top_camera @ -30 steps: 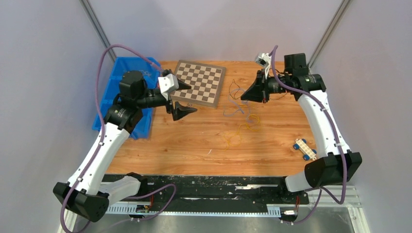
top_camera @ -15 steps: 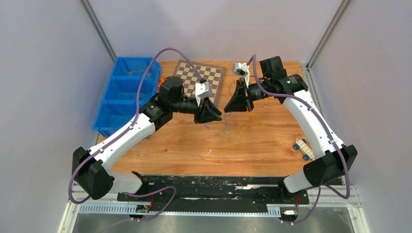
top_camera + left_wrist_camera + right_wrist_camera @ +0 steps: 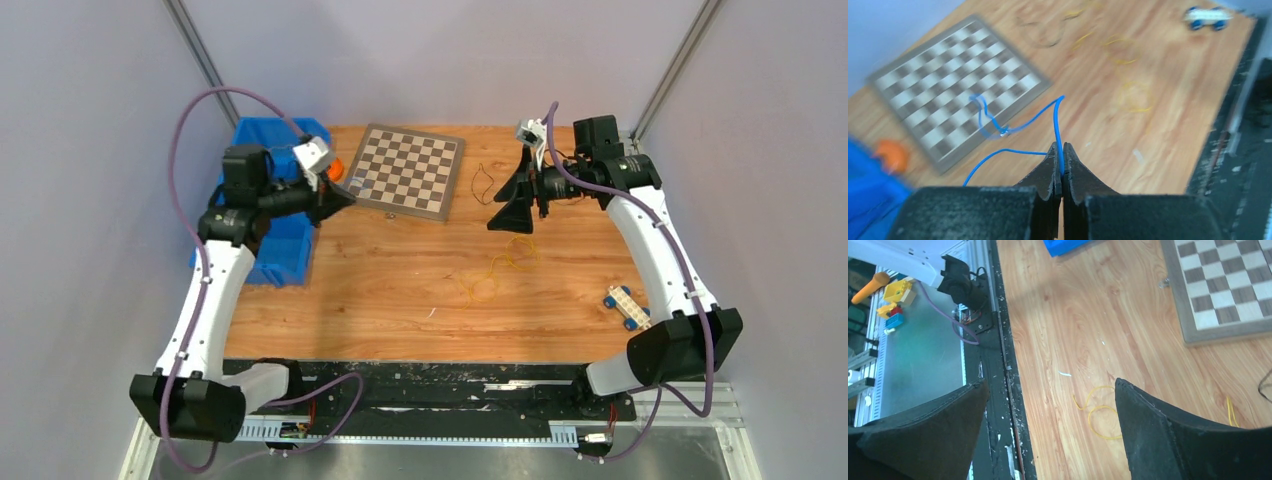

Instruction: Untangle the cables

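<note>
Left tool (image 3: 1060,150), now clamped on the blue cable (image 3: 1023,122), has carried it far left, evidently free of the rest. Right tool (image 3: 1050,385) has sprung wide, empty; yellow cables (image 3: 495,270) lie mid counter (image 3: 380,300).

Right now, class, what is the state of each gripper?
Left gripper: shut on the blue cable.
Right gripper: open, holding nothing.

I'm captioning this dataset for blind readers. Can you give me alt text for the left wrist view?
The left gripper, shut, pinches a thin blue cable that loops out in front of a chessboard. Beyond, loose yellow cables lie on the wooden table.
</note>
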### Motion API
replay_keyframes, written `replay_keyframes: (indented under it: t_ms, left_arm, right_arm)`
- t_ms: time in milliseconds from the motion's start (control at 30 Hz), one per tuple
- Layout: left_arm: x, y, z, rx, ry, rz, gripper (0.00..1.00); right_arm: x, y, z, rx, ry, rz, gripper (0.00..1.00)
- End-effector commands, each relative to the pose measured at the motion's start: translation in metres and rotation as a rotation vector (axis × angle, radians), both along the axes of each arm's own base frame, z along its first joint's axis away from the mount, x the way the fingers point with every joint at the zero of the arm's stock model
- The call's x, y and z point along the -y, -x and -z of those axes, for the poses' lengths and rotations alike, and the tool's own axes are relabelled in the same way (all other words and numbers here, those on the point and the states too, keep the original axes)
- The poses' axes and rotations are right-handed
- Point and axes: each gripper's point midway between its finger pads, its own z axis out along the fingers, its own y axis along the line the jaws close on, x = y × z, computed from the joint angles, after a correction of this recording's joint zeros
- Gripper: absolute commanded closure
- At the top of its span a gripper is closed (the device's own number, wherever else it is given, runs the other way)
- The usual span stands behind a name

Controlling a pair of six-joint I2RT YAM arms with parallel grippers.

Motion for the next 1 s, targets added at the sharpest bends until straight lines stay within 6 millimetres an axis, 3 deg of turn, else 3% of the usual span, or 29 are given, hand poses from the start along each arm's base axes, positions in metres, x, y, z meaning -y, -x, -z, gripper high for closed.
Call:
replay_keyframes:
  t_ms: [0,33,167,367,600,733,867,967]
  left_arm:
    - [-0.083,0.002,0.012,0.031,-0.207,-0.059,1.00]
    - [-0.095,-0.006,0.006,0.042,-0.222,-0.082,1.00]
    - [-0.171,-0.018,0.016,0.011,-0.331,-0.206,1.00]
    - [-0.231,-0.019,0.048,-0.107,-0.420,-0.242,1.00]
    - [-0.266,-0.034,0.102,-0.172,-0.497,-0.292,1.00]
    - [-0.280,-0.039,0.145,-0.215,-0.546,-0.327,0.88]
    - [-0.296,-0.031,0.168,-0.279,-0.635,-0.325,0.82]
    - [-0.305,-0.024,0.169,-0.294,-0.675,-0.331,0.80]
  right_arm:
    - [0.007,0.000,-0.010,0.059,-0.010,0.032,0.05]
    - [0.008,-0.001,-0.008,0.053,-0.007,0.038,0.05]
    - [0.009,-0.003,-0.002,0.037,0.001,0.052,0.05]
    - [0.010,-0.007,0.006,0.018,0.017,0.070,0.04]
    - [0.010,-0.012,0.015,-0.006,0.030,0.079,0.04]
    - [0.013,-0.015,0.021,-0.005,0.055,0.097,0.04]
    - [0.018,-0.019,0.029,-0.001,0.085,0.119,0.04]
    - [0.020,-0.020,0.038,-0.024,0.100,0.128,0.04]
